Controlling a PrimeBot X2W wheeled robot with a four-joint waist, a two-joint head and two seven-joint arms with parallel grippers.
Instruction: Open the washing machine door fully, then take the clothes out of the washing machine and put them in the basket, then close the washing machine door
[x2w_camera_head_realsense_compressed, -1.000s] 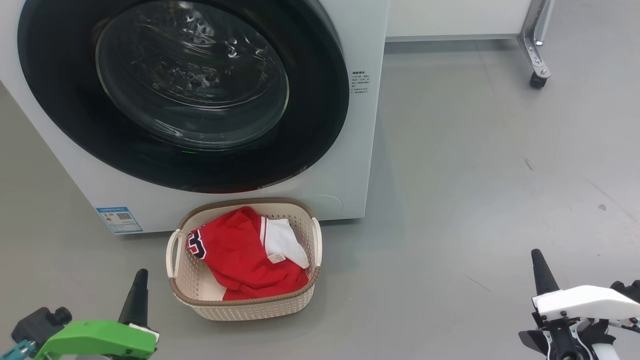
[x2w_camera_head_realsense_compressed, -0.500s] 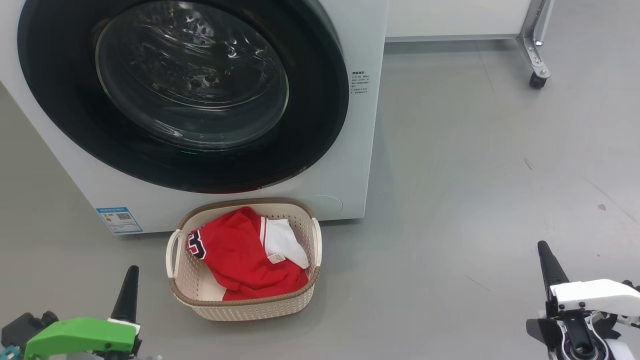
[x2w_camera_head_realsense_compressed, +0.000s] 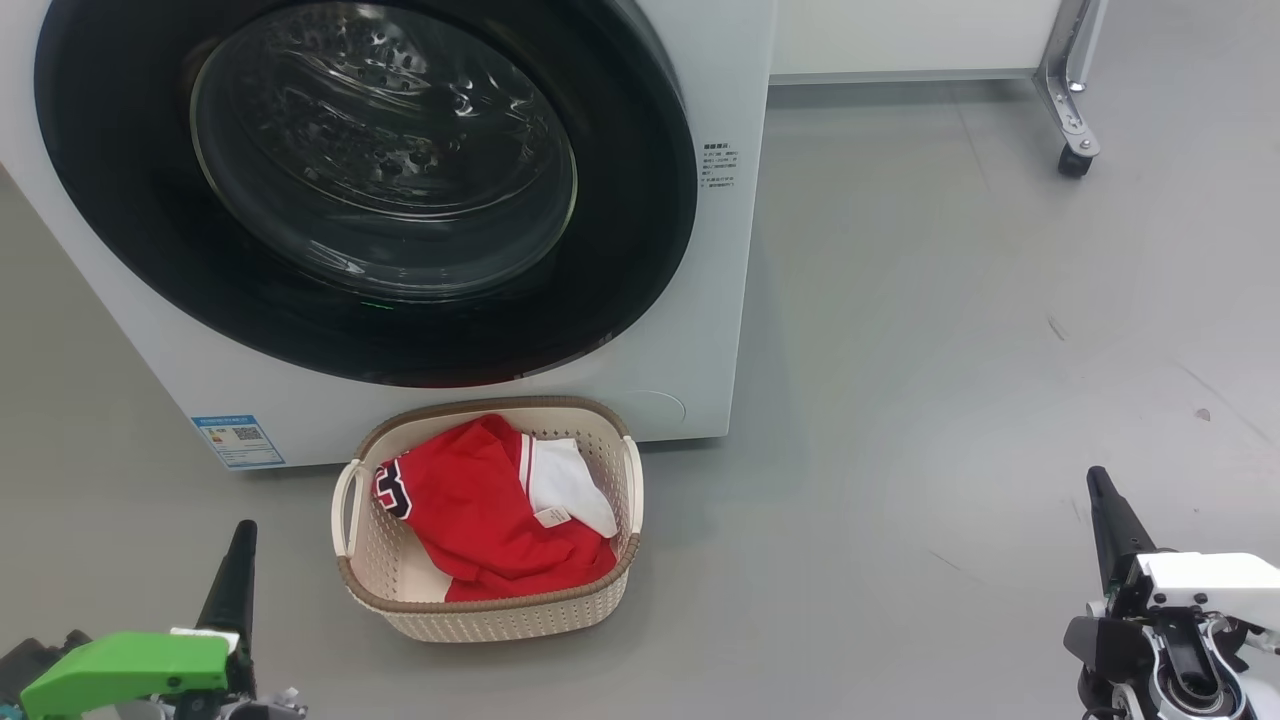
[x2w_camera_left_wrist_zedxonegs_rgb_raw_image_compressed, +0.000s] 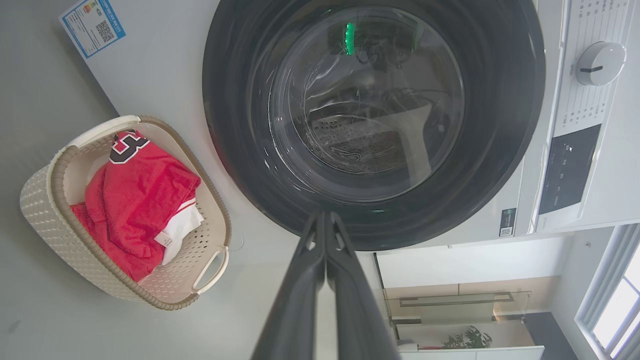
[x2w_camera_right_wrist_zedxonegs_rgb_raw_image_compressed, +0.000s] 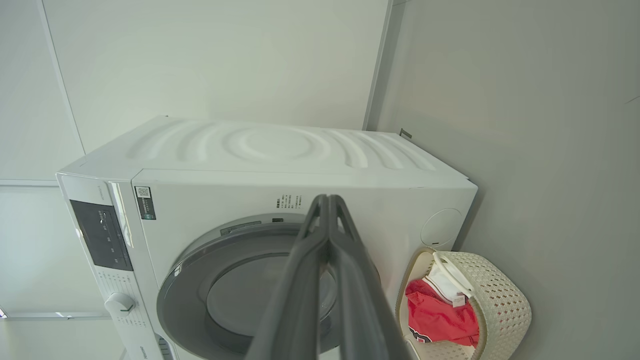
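Note:
The white washing machine (x2w_camera_head_realsense_compressed: 720, 300) fills the upper left of the head view, and its round black washing machine door (x2w_camera_head_realsense_compressed: 620, 260) lies shut flat against the front. Just before it on the floor stands the cream basket (x2w_camera_head_realsense_compressed: 500, 615) with the red clothes (x2w_camera_head_realsense_compressed: 480, 520) piled inside. My left gripper (x2w_camera_head_realsense_compressed: 240, 535) is shut and empty, low to the basket's left. My right gripper (x2w_camera_head_realsense_compressed: 1100, 485) is shut and empty at the far lower right. In the left wrist view my own gripper (x2w_camera_left_wrist_zedxonegs_rgb_raw_image_compressed: 324, 215) points at the door's (x2w_camera_left_wrist_zedxonegs_rgb_raw_image_compressed: 500, 125) rim. The right wrist view shows my gripper (x2w_camera_right_wrist_zedxonegs_rgb_raw_image_compressed: 327, 199), the machine (x2w_camera_right_wrist_zedxonegs_rgb_raw_image_compressed: 280, 145) and the basket (x2w_camera_right_wrist_zedxonegs_rgb_raw_image_compressed: 505, 295).
A blue label sticker (x2w_camera_head_realsense_compressed: 238, 441) is on the machine's lower left corner. A metal leg with a caster (x2w_camera_head_realsense_compressed: 1075, 160) stands at the back right. Open grey floor (x2w_camera_head_realsense_compressed: 950, 350) spreads to the machine's right. The control knob (x2w_camera_left_wrist_zedxonegs_rgb_raw_image_compressed: 599, 62) appears in the left wrist view.
Both grippers have moved outward: the left slightly higher and leftward, the right farther right. The door, basket and clothes have not moved.

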